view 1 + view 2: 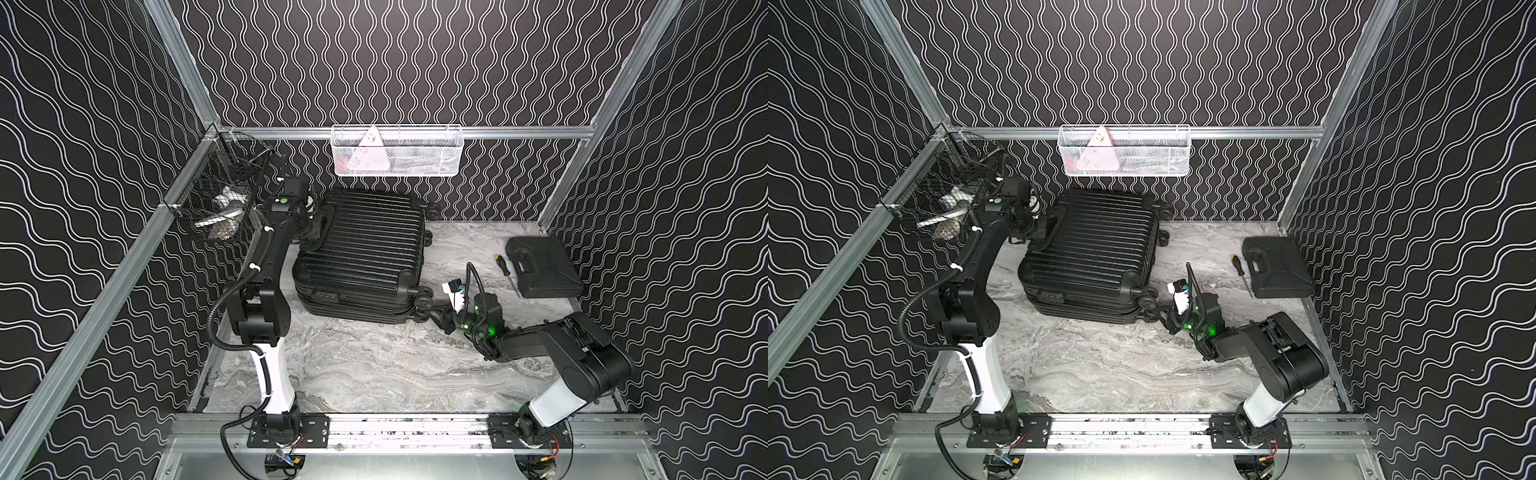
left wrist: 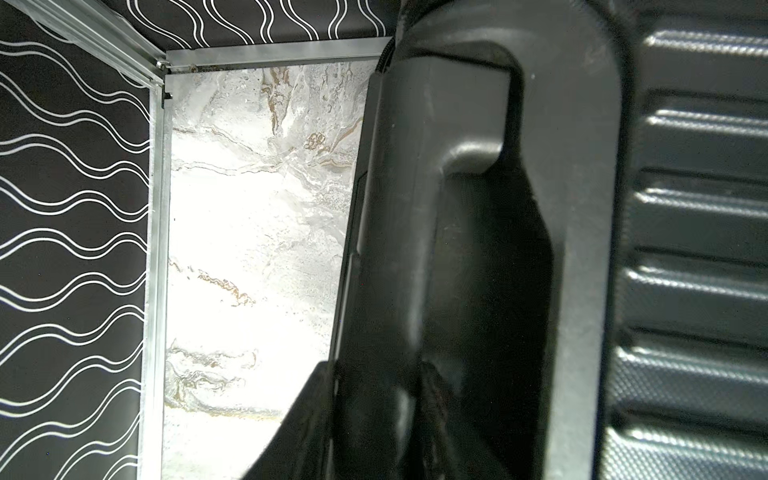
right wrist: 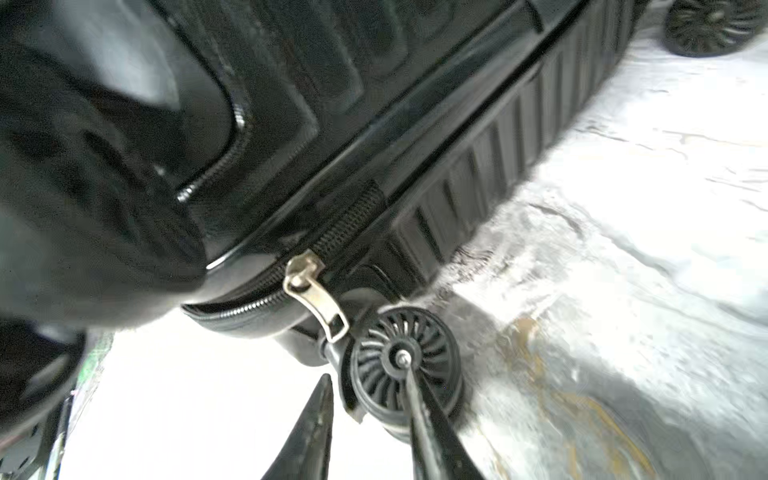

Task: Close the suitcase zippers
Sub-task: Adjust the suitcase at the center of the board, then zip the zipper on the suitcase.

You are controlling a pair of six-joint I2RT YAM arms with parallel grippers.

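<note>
Hanging off the suitcase (image 3: 478, 187), a silver zipper pull (image 3: 318, 301) faces the right tool (image 3: 365, 376)

surface: grey marbled table (image 1: 374, 365) | far left: suitcase (image 1: 361, 257) lying flat | far right: tool case (image 1: 542, 268) lying flat | just beside it: screwdriver (image 1: 503, 266)

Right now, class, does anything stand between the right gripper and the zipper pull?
Yes, partly: a suitcase wheel sits right beside the zipper pull, and the open right gripper has one finger across it.
</note>
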